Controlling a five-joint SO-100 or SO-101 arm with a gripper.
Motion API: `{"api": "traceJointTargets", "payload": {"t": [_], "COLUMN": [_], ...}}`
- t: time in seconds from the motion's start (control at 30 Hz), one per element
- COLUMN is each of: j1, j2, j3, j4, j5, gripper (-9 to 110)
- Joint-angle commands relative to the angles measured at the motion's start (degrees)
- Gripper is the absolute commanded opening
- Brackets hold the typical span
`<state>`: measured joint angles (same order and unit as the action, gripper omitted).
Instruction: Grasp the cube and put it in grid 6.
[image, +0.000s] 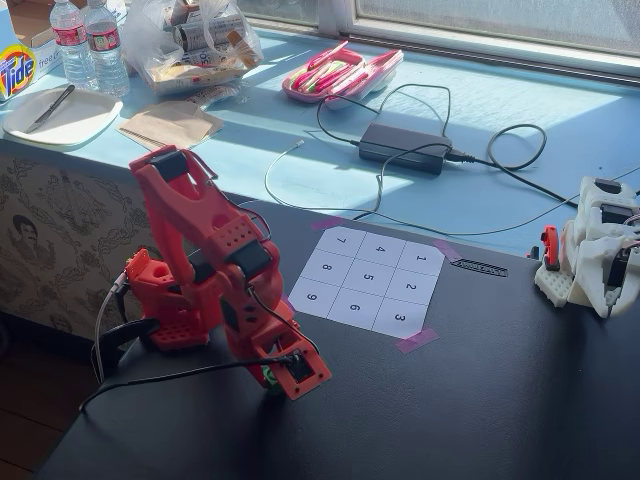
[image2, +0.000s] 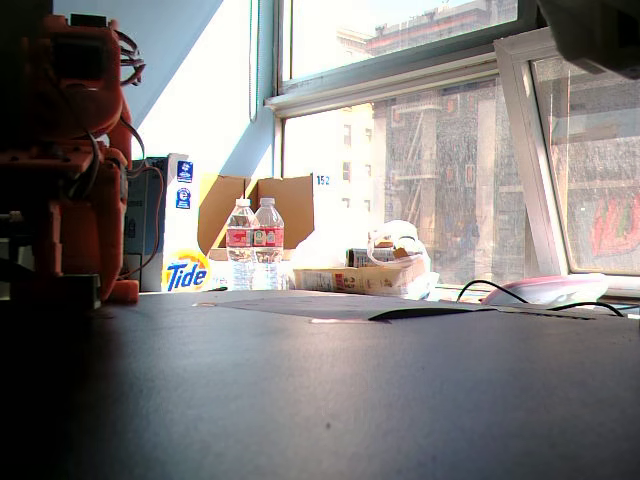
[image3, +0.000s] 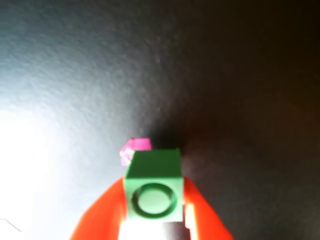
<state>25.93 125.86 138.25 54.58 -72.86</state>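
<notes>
In the wrist view the small green cube (image3: 153, 187), with a ring mark on the face toward the camera, sits squeezed between the orange fingers (image3: 107, 210) of my gripper (image3: 154, 196), which is shut on it just above the dark table. In a fixed view the red arm is folded down, with the gripper (image: 284, 374) low over the table and a sliver of the green cube (image: 270, 379) showing at its tip. Grid 6 (image: 357, 307) is a white cell in the near row of the numbered sheet, up and to the right of the gripper.
A small pink piece (image3: 135, 148) lies just beyond the cube. Pink tape (image: 416, 340) holds the sheet's corners. A white device (image: 597, 250) stands at the table's right edge. Cables and a power brick (image: 402, 146) lie on the blue ledge behind. Bottles (image2: 253, 245) stand far off.
</notes>
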Motion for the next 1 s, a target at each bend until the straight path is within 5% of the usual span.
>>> {"api": "traceJointTargets", "payload": {"t": [0.0, 0.5, 0.97], "j1": [-3.6, -22.5, -39.7], "j2": [3.3, -1.3, -16.6], "j3": [-6.2, -16.0, -30.8], "j4": [5.3, 8.5, 15.6], "j5": [4.4, 39.4, 55.4], "gripper": [0, 0, 0]}}
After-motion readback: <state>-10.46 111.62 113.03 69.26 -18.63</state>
